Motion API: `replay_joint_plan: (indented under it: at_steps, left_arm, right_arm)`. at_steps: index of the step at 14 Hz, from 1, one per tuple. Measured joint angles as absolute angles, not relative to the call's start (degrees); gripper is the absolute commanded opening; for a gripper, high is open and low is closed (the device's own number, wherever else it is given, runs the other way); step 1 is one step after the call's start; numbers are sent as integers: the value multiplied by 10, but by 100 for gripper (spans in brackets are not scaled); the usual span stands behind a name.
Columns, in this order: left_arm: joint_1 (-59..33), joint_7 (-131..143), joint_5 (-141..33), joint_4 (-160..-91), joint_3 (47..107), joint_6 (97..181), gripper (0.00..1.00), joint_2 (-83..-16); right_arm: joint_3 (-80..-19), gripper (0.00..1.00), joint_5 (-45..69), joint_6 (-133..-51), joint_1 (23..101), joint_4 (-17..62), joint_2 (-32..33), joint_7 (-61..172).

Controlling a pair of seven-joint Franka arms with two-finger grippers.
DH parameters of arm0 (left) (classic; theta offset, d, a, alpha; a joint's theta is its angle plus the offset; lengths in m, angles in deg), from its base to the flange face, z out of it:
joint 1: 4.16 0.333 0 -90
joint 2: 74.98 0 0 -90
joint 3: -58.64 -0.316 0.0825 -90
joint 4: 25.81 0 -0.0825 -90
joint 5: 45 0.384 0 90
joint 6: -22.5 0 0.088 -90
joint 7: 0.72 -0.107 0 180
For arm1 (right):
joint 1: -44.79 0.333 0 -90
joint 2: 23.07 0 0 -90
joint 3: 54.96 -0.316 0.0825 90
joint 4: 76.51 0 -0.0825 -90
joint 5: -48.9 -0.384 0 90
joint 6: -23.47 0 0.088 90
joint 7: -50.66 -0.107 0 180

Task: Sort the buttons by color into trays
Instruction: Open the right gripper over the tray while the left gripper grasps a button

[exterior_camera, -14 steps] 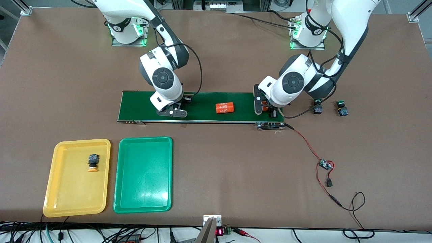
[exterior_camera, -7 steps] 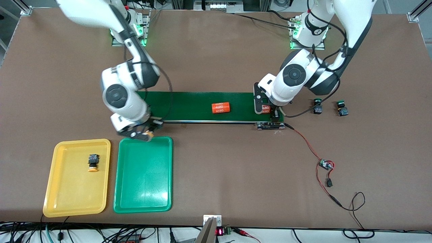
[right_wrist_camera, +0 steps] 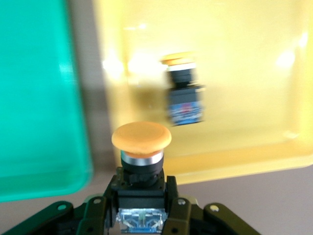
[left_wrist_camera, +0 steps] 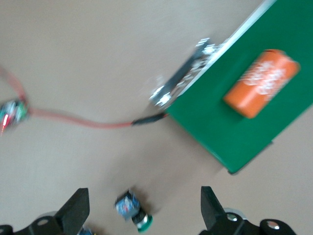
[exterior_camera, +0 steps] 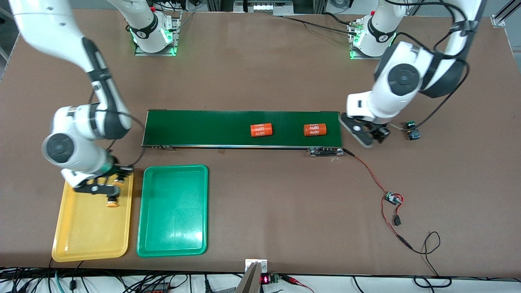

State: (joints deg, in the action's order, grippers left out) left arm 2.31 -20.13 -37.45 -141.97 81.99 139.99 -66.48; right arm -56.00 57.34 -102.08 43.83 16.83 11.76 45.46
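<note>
1. The yellow tray [exterior_camera: 91, 228] lies on the desk [exterior_camera: 260, 203] nearest the front camera, at the right arm's end, with the green tray [exterior_camera: 173, 211] just beside it toward the left arm's end.
2. One yellow button [exterior_camera: 111, 200] [right_wrist_camera: 183, 93] lies on its side in the yellow tray, at the tray's end nearer the belt.
3. The right gripper [exterior_camera: 106, 184] [right_wrist_camera: 142, 215] hangs over that same end of the yellow tray, jaws clamped on the black body of a second yellow button [right_wrist_camera: 142, 156], cap pointing away from the wrist.
4. The belt [exterior_camera: 242, 128] lies farther from the front camera than the trays; two orange cylinders [exterior_camera: 261, 130] [exterior_camera: 315, 129] rest on it, well apart.
5. The left gripper [exterior_camera: 372, 136] [left_wrist_camera: 142, 215] hovers over the desk just off the belt's end toward the left arm, jaws spread wide and empty, high above a green button [left_wrist_camera: 133, 210] lying on the desk.
6. Another green button [exterior_camera: 413, 132] lies on the desk a little farther from the belt's end.
</note>
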Motion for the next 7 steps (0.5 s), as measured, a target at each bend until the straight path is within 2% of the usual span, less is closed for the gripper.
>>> replay_joint_plan:
  at_steps: [4,7]
  left_arm:
    - [17,-122,-378,-1436,727,1376,100,-667]
    - [16,-64,-380,-1471,686,1379,100,-663]
  right_arm:
    - [-558,8,590,-1074,400,155,149,525]
    - [-557,9,591,-1094,376,153,169,568]
